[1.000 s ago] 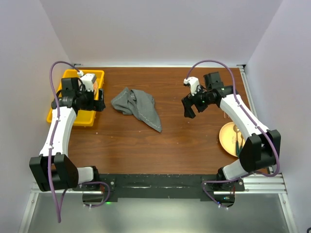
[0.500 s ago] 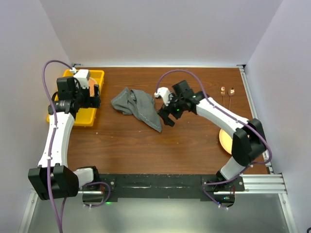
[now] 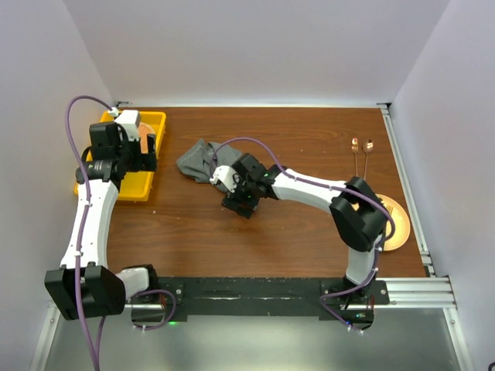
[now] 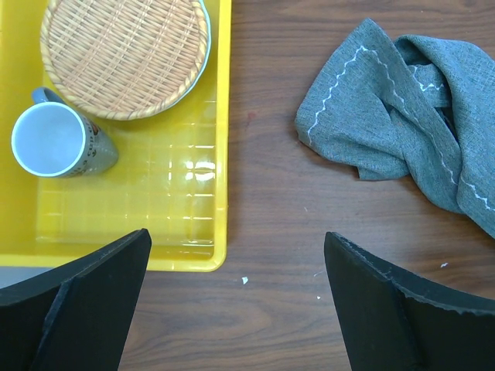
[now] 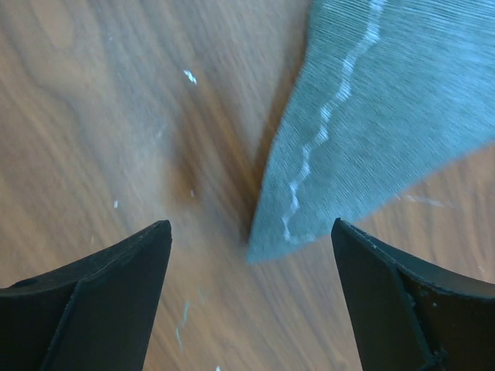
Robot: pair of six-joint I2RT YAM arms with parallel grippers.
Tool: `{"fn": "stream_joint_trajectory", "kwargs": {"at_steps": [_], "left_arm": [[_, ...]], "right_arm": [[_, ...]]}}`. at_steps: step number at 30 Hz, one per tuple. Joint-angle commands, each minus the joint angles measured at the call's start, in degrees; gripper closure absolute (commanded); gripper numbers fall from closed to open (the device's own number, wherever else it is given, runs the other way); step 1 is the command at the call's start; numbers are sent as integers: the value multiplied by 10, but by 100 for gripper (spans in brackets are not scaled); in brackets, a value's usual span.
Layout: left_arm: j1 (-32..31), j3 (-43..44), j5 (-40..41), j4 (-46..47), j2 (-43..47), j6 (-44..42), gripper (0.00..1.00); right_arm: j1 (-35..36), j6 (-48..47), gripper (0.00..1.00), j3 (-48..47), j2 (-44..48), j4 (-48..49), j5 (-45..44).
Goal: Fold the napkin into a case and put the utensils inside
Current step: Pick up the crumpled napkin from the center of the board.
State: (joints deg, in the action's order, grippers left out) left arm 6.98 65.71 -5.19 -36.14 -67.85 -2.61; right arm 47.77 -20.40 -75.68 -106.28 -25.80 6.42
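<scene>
Step in hand: reaching for the crumpled napkin (image 3: pixel 207 164) to take a corner and spread it; no fold made, no case formed.
Napkin: bunched in a heap on the bench (image 3: pixel 232 232), left of centre toward the far side; one pointed corner with wavy pale stitching trailing toward the near side, lying flat on the wood in the right wrist view (image 5: pixel 363 131).
Right pincer (image 3: pixel 241 202): low over that trailing corner, jaws apart, one on each side of the tip, nothing gripped; corner tip a little nearer the right-hand jaw in the wrist view.
Left pincer (image 4: pixel 232 301): wide open, empty, hovering over the seam between the yellow tray (image 4: pixel 209 193) and bare wood; napkin heap off to its right (image 4: pixel 402 116).
Utensils: two copper pieces (image 3: pixel 361 147) lying at the far right of the bench, well apart from the napkin; untouched.
Plate: yellow-orange plate (image 3: pixel 396 224) at the right edge, partly behind the right arm.
Tray contents: woven basket (image 4: pixel 124 50) and a mug (image 4: pixel 58 143) lying inside.
Next move calls for: lowering until the jaws straddle the thin hem, closing on a single layer only, then drawing the corner out toward the near side to open the cloth; likely a second corner for the left pincer.
Changed from a second ago: right arm swung from the far right across to the napkin, uncovering the utensils; jaws beginning to narrow; left arm shifted slightly over the tray; napkin unmoved.
</scene>
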Motion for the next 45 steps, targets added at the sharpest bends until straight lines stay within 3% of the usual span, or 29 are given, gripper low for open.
{"fn": "stream_joint_trajectory", "kwargs": {"at_steps": [1, 4, 6, 9, 10, 11, 16, 24, 30, 40, 45], "left_arm": [[-2, -1, -1, 14, 15, -6, 0], [-3, -1, -10, 20, 17, -9, 0], [-2, -1, -12, 24, 18, -12, 0], [-2, -8, -14, 34, 21, -19, 0], [-3, -12, -17, 45, 23, -21, 0], [-3, -22, -24, 52, 25, -27, 0], [-3, -45, -140, 113, 23, -120, 0], [-34, 56, -279, 160, -163, -128, 2], [-65, 131, -302, 190, -312, -136, 9], [-110, 278, -268, 210, -515, -104, 4], [-116, 326, -273, 201, -577, -99, 12]], "right_arm": [[7, 13, 16, -32, -31, 32, -49], [7, 5, 23, -30, -48, 45, -71], [7, 0, 33, -30, -53, 53, -100], [7, -5, 63, -38, -61, 45, -117], [6, -5, 91, -45, -60, 35, -114], [7, -2, 100, -73, -57, -2, -111], [-18, 16, 100, -135, 13, -65, -66], [-116, 20, 100, -152, 106, -131, 15], [-150, 42, 100, -137, 131, -133, 18], [-176, 47, 100, -134, 136, -132, 15], [-197, 48, 100, -138, 132, -140, 18]]}}
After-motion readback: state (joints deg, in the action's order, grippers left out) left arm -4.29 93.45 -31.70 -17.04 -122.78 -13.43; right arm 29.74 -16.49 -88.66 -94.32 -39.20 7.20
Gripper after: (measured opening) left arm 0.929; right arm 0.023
